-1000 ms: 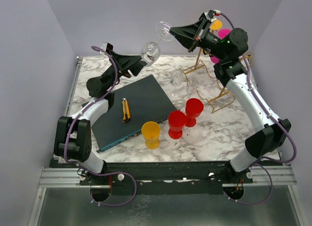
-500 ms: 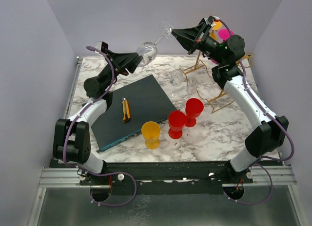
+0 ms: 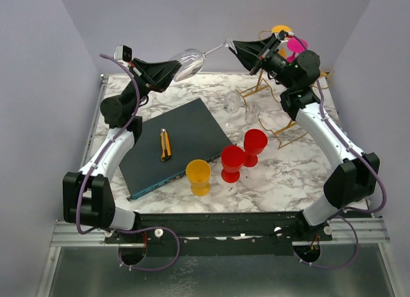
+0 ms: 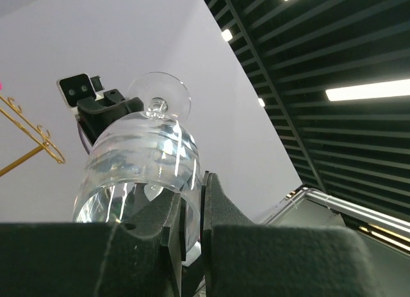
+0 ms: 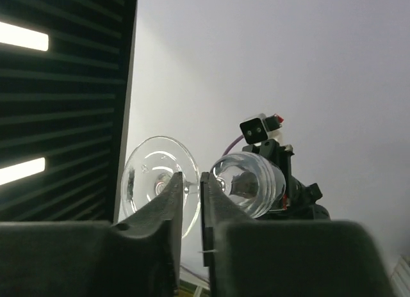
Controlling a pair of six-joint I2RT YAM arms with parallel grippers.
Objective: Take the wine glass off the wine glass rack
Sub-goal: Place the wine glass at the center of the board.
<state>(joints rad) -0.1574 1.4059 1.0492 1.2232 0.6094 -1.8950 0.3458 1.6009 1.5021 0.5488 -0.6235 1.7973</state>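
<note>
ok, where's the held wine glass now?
Top view: wine glass aloft at back centre, left of the rack, bowl in left end effector, foot at right end effector.

Plain pale purple walls (image 3: pixel 38 66) on left, right and far side. White and grey marble table top (image 3: pixel 301 175) in middle. Silver metal rail (image 3: pixel 77 233) along near edge. Black slatted ceiling (image 4: pixel 333 47) up high. Long white strip lights (image 4: pixel 368 91) glowing.

White links (image 3: pixel 112 150), black joints (image 3: pixel 83 194), purple cables (image 3: pixel 383 185), black left tool (image 3: pixel 175 66), black right tool (image 3: pixel 237 47)
</note>
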